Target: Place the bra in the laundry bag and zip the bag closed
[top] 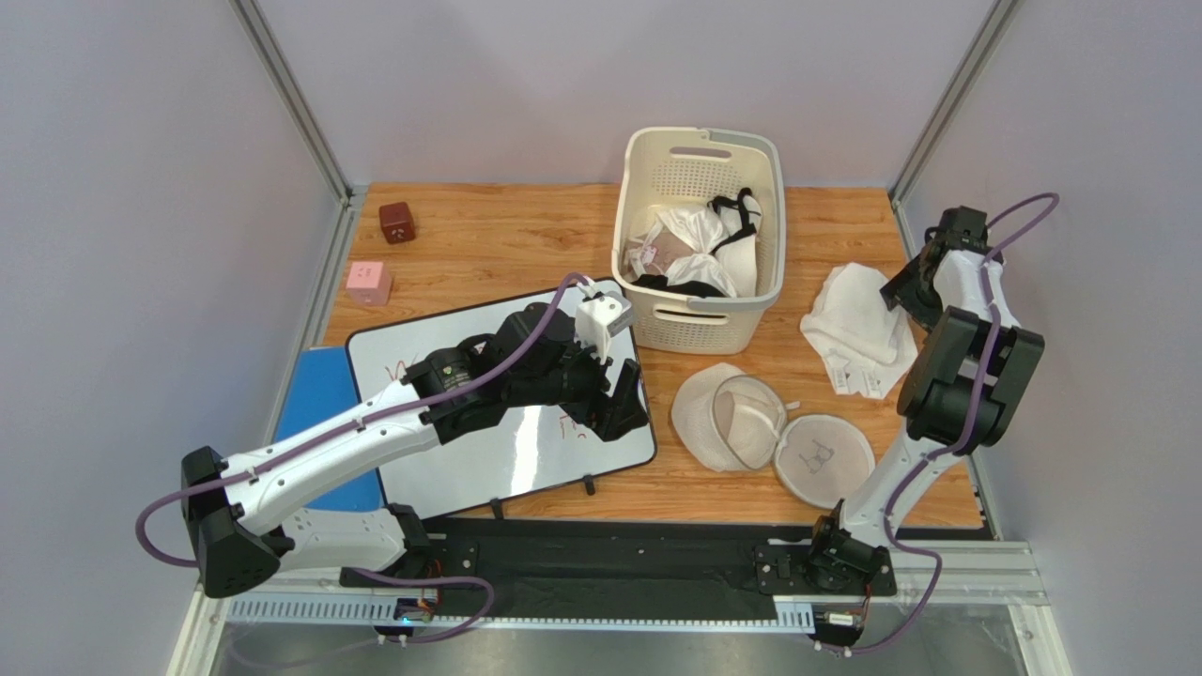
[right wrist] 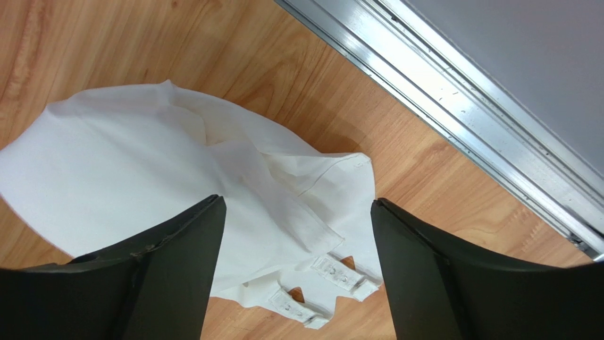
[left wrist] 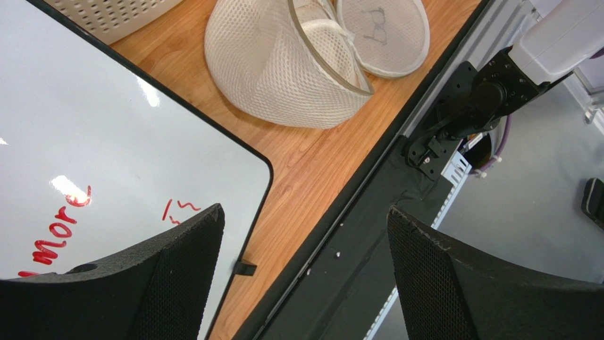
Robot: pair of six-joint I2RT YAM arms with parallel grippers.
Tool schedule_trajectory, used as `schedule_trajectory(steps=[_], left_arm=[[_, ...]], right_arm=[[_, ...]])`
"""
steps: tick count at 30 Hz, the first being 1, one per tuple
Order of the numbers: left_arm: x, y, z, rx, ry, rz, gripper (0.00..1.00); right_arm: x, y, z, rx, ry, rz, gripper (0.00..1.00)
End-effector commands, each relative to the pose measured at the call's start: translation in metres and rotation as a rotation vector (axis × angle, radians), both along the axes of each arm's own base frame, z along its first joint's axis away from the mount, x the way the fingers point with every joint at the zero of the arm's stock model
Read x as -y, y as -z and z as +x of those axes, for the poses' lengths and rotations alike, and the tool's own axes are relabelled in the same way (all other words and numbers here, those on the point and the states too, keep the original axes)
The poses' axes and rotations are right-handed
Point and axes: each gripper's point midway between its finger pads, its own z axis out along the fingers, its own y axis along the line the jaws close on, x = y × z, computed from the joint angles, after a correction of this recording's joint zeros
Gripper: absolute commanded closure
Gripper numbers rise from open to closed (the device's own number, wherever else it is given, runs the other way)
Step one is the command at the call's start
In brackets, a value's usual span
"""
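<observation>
Only right wrist view resolves bra (right wrist: 135, 170) hook clasps (right wrist: 330, 268)

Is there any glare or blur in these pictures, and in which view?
Left wrist view: bright glare spots on the whiteboard, the laundry bag mesh sharp. Right wrist view: the metal rail shines, the bra evenly lit and sharp. Top view: a bright glare streak on the whiteboard, soft shadows, no motion blur.
</observation>
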Motion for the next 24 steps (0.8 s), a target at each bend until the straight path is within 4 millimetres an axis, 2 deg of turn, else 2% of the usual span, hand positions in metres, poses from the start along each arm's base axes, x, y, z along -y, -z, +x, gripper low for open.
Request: schedule_trajectory(steps=[1, 2, 4, 5, 8, 10, 13, 16, 17, 24], left_arm=[[0.003, -0.019, 0.001, 0.024, 0.006, -0.054, 0.10], [0.003, -0.020, 0.000, 0.024, 0.009, -0.054, 0.10], [0.003, -0.021, 0.000, 0.022, 0.008, -0.056, 0.10], [0.002, -0.020, -0.001, 0.017, 0.011, -0.049, 0.10], [0.001, -0.019, -0.004, 0.006, 0.023, -0.035, 0.10], [0.000, -0.019, -0.005, 0.001, 0.027, -0.029, 0.10], [-0.002, -0.022, -0.007, -0.006, 0.033, -0.023, 0.10], [-0.003, -0.026, -0.005, 0.020, 0.036, -0.024, 0.10], [-0.003, -0.027, -0.005, 0.032, 0.043, -0.020, 0.10], [-0.006, -0.026, -0.005, 0.063, 0.061, -0.012, 0.10]], right_arm=[[0.010, -0.056, 0.004, 0.103, -0.078, -0.151, 0.12], [0.006, -0.052, 0.004, 0.109, -0.122, -0.142, 0.08], [0.004, -0.058, 0.018, 0.179, -0.185, -0.145, 0.01], [-0.004, -0.056, 0.027, 0.214, -0.246, -0.106, 0.00], [-0.010, -0.047, 0.048, 0.244, -0.375, -0.083, 0.00], [-0.006, -0.044, 0.057, 0.264, -0.409, -0.109, 0.00], [0.003, -0.034, 0.065, 0.278, -0.413, -0.114, 0.00], [0.001, -0.021, 0.075, 0.333, -0.470, -0.085, 0.00], [-0.005, -0.017, 0.077, 0.352, -0.502, -0.061, 0.00], [-0.009, 0.027, 0.071, 0.324, -0.553, -0.026, 0.00]])
